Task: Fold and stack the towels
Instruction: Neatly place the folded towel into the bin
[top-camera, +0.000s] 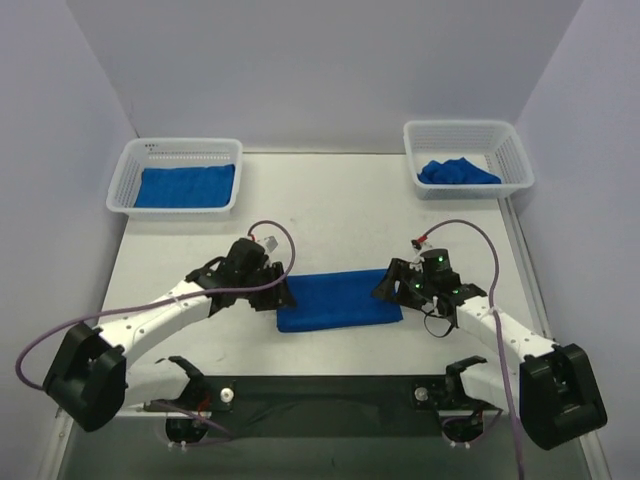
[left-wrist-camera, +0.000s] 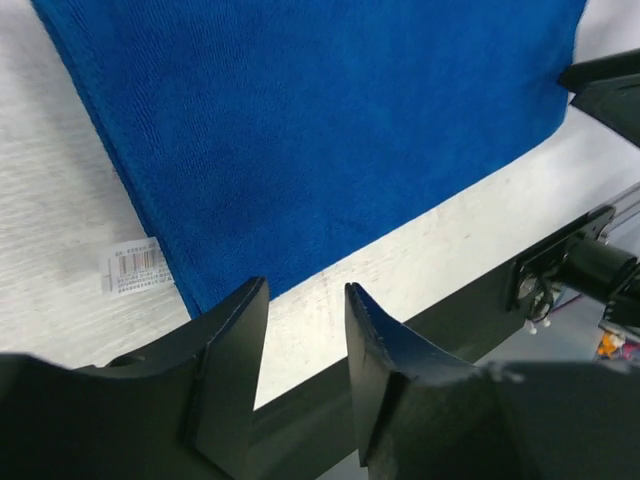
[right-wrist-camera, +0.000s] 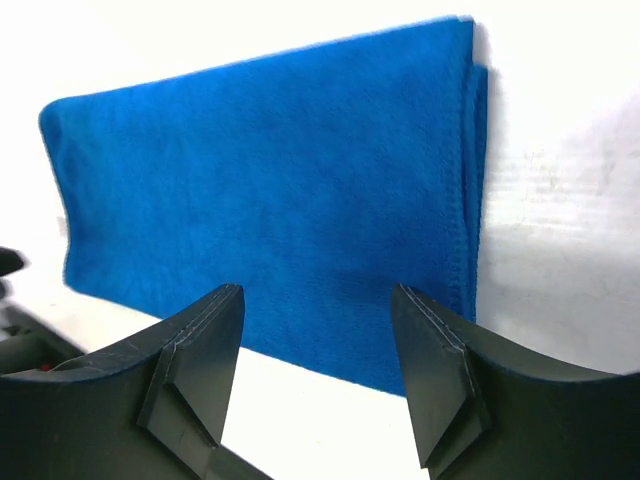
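The folded royal-blue terry towel (top-camera: 340, 300) is lying on the white surface (top-camera: 330, 210) between the left gripper (left-wrist-camera: 305, 295) and right gripper (right-wrist-camera: 318, 295), both hovering open-jawed and empty. Pinching both layers at matching corners should be keeping the fold square.

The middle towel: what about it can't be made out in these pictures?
- Top view: both ends of the towel are covered, one by the left gripper and the other by the right gripper.
- Left wrist view: the print on its tag is too small to read.
- Left wrist view: its far part is cut off by the picture's top edge.
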